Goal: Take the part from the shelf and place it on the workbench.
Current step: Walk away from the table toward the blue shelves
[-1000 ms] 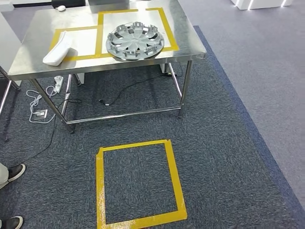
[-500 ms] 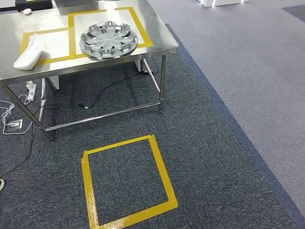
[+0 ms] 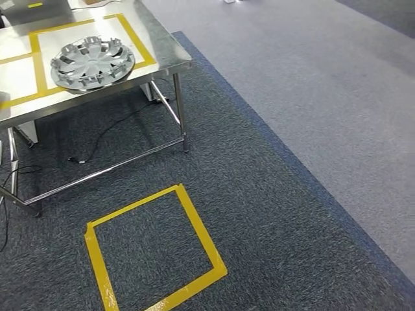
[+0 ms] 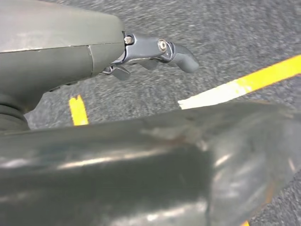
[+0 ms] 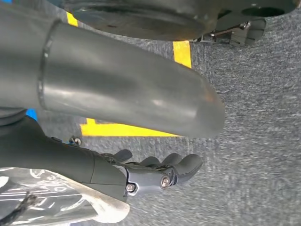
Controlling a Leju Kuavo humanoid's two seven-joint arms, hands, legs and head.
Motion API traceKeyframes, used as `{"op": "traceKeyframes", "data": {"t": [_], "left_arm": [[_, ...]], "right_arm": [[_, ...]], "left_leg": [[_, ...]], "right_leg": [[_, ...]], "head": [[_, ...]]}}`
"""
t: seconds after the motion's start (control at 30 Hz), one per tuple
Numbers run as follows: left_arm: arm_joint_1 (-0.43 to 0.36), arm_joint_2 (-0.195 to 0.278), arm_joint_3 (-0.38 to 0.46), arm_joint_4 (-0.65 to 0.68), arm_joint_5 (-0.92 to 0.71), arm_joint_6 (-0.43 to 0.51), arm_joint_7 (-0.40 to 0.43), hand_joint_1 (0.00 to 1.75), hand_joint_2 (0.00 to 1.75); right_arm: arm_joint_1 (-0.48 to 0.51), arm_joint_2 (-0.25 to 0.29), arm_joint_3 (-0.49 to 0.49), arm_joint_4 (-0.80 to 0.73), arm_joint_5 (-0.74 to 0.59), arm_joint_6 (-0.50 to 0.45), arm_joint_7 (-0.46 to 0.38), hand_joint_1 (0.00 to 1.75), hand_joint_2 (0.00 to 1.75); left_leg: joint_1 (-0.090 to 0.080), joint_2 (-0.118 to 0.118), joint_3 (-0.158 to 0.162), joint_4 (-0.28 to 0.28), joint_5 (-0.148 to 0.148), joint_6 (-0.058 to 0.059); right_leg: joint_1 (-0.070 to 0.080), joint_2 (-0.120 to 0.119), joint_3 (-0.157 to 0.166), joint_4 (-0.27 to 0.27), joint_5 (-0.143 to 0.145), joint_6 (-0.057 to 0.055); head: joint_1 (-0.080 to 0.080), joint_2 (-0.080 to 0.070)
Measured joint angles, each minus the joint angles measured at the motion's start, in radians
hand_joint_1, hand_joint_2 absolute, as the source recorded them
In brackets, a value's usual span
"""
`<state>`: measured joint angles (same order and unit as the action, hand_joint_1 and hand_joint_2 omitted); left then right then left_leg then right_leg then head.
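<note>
**Silver hubcap lying on the steel workbench, both hands hanging empty**

In the upper left of the head view a round silver plastic wheel cover point(image 3: 93, 61) lies flat on the stainless-steel workbench point(image 3: 166, 55). It is a shallow disc with broad spokes fanning out from a small centre and a ring of short upright clips and tabs around its rim; its surface is glossy grey-silver. It sits inside a rectangle of yellow tape point(image 3: 131, 35) marked on the benchtop, its near edge reaching the front tape line, close to the bench's front edge. A black cable point(image 3: 115, 123) trails over the dark blue-grey carpet beneath the bench, between its steel legs.

In the lower centre of the head view a square outline of yellow floor tape point(image 3: 198, 227) is stuck to the carpet. A lighter grey carpet point(image 3: 313, 84) covers the right side of the frame.

The left hand point(image 4: 152, 52) hangs above the carpet in the left wrist view, its dark fingers point(image 4: 183, 55) loosely extended and a little apart, with nothing in them. The right hand point(image 5: 149, 174) likewise hangs over the carpet in the right wrist view, fingers point(image 5: 186, 165) gently curved and spread, holding nothing.
</note>
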<state>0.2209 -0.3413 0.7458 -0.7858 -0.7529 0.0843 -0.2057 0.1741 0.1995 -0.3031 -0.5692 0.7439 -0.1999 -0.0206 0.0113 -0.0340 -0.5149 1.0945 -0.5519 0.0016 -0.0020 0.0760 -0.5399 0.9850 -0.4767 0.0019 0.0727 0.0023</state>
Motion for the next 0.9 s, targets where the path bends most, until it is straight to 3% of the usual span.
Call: {"op": "traceKeyframes", "data": {"t": [0.03,0.1,0.17,0.23,0.3,0.37,0.4,0.43,0.47,0.53,0.57,0.6,0.67,0.73,0.8,0.87,0.9], "left_arm": [[-0.002,0.000,0.005,0.003,-0.006,0.000,-0.001,0.00,0.00],[-0.006,0.000,0.015,0.008,-0.020,-0.002,-0.002,0.00,0.00],[-0.010,-0.002,0.025,0.010,-0.037,-0.006,-0.003,0.00,0.00],[-0.013,-0.003,0.039,0.012,-0.058,-0.010,-0.005,0.00,0.00],[-0.015,-0.004,0.059,0.017,-0.079,-0.013,-0.007,0.00,0.00],[-0.016,-0.004,0.077,0.024,-0.091,-0.013,-0.009,0.00,0.00],[-0.017,-0.004,0.084,0.026,-0.093,-0.014,-0.011,0.00,0.00],[-0.019,-0.004,0.088,0.029,-0.094,-0.014,-0.013,0.00,0.00],[-0.022,-0.004,0.092,0.030,-0.095,-0.014,-0.016,0.00,0.00],[-0.026,-0.004,0.097,0.033,-0.095,-0.014,-0.023,0.00,0.00],[-0.028,-0.004,0.100,0.035,-0.096,-0.014,-0.027,0.00,0.00],[-0.030,-0.004,0.102,0.037,-0.099,-0.014,-0.031,0.00,0.00],[-0.033,-0.003,0.104,0.039,-0.104,-0.014,-0.036,0.00,0.00],[-0.035,-0.002,0.105,0.041,-0.108,-0.014,-0.038,0.00,0.00],[-0.034,-0.001,0.110,0.045,-0.109,-0.014,-0.038,0.00,0.00],[-0.034,-0.001,0.116,0.048,-0.108,-0.014,-0.037,0.00,0.00],[-0.034,0.000,0.117,0.049,-0.108,-0.014,-0.037,0.00,0.00]], "right_arm": [[-0.002,0.000,0.000,0.001,-0.002,0.000,0.000,0.00,0.00],[-0.003,0.000,0.000,0.001,-0.007,-0.001,0.000,0.00,0.00],[0.000,-0.002,0.001,0.004,-0.014,-0.001,0.000,0.00,0.00],[0.002,-0.004,0.003,0.007,-0.022,0.000,0.006,0.00,0.00],[0.001,-0.005,0.007,0.008,-0.031,0.004,0.015,0.00,0.00],[0.004,-0.006,0.010,0.008,-0.038,0.007,0.023,0.00,0.00],[0.007,-0.006,0.010,0.008,-0.041,0.008,0.026,0.00,0.00],[0.010,-0.006,0.010,0.008,-0.042,0.008,0.028,0.00,0.00],[0.011,-0.007,0.010,0.008,-0.043,0.008,0.029,0.00,0.00],[0.009,-0.008,0.010,0.008,-0.042,0.006,0.028,0.00,0.00],[0.007,-0.008,0.010,0.008,-0.042,0.004,0.027,0.00,0.00],[0.005,-0.008,0.011,0.008,-0.041,0.002,0.025,0.00,0.00],[0.005,-0.009,0.011,0.010,-0.041,-0.001,0.021,0.00,0.00],[0.004,-0.009,0.011,0.013,-0.040,-0.002,0.018,0.00,0.00],[-0.001,-0.009,0.011,0.017,-0.039,-0.003,0.018,0.00,0.00],[-0.003,-0.009,0.011,0.021,-0.038,-0.003,0.018,0.00,0.00],[-0.002,-0.009,0.011,0.023,-0.038,-0.003,0.018,0.00,0.00]], "left_leg": [[0.003,-0.024,0.020,-0.052,0.017,0.001],[0.004,-0.047,0.028,-0.085,0.016,0.004],[0.004,-0.025,0.025,-0.088,0.020,0.013],[0.006,0.002,0.022,-0.092,0.027,0.026],[0.003,0.035,0.017,-0.093,0.030,0.032],[0.000,0.069,0.013,-0.093,0.030,0.033],[-0.002,0.083,0.012,-0.093,0.030,0.033],[-0.003,0.097,0.013,-0.093,0.030,0.033],[-0.003,0.109,0.014,-0.093,0.029,0.033],[-0.008,0.129,0.016,-0.092,0.028,0.029],[-0.010,0.138,0.017,-0.092,0.027,0.026],[-0.011,0.146,0.019,-0.092,0.026,0.022],[-0.011,0.158,0.023,-0.092,0.024,0.012],[-0.008,0.118,0.015,-0.061,-0.004,0.000],[-0.005,0.059,-0.028,0.046,-0.069,-0.009],[-0.003,0.044,-0.082,0.170,-0.117,-0.012],[-0.003,0.043,-0.094,0.193,-0.113,-0.013]], "right_leg": [[0.001,0.014,-0.006,0.006,0.001,0.004],[0.001,0.037,-0.022,0.014,0.006,0.018],[-0.002,0.049,-0.037,0.016,0.012,0.031],[0.000,0.006,-0.063,0.056,-0.015,0.041],[0.001,-0.053,-0.120,0.178,-0.081,0.050],[0.000,-0.071,-0.170,0.297,-0.128,0.054],[-0.001,-0.075,-0.170,0.309,-0.126,0.053],[0.000,-0.079,-0.147,0.276,-0.105,0.051],[0.001,-0.089,-0.105,0.208,-0.074,0.047],[0.008,-0.130,-0.020,0.063,-0.033,0.033],[0.013,-0.144,0.002,0.022,-0.027,0.026],[0.016,-0.150,0.008,0.007,-0.028,0.021],[0.015,-0.130,0.003,0.003,-0.022,0.010],[0.009,-0.109,0.007,-0.005,-0.013,-0.003],[0.005,-0.086,0.007,-0.008,-0.005,-0.012],[0.005,-0.058,0.004,-0.007,-0.001,-0.014],[0.005,-0.043,0.003,-0.005,-0.001,-0.014]], "head": [[0.000,0.000],[0.000,0.000],[0.000,0.000],[0.007,0.000],[0.016,0.000],[0.017,0.000],[0.018,0.000],[0.018,0.000],[0.018,0.000],[0.017,0.000],[0.016,0.000],[0.016,0.000],[0.016,0.000],[0.014,0.000],[0.009,0.000],[0.008,0.000],[0.008,0.000]]}}
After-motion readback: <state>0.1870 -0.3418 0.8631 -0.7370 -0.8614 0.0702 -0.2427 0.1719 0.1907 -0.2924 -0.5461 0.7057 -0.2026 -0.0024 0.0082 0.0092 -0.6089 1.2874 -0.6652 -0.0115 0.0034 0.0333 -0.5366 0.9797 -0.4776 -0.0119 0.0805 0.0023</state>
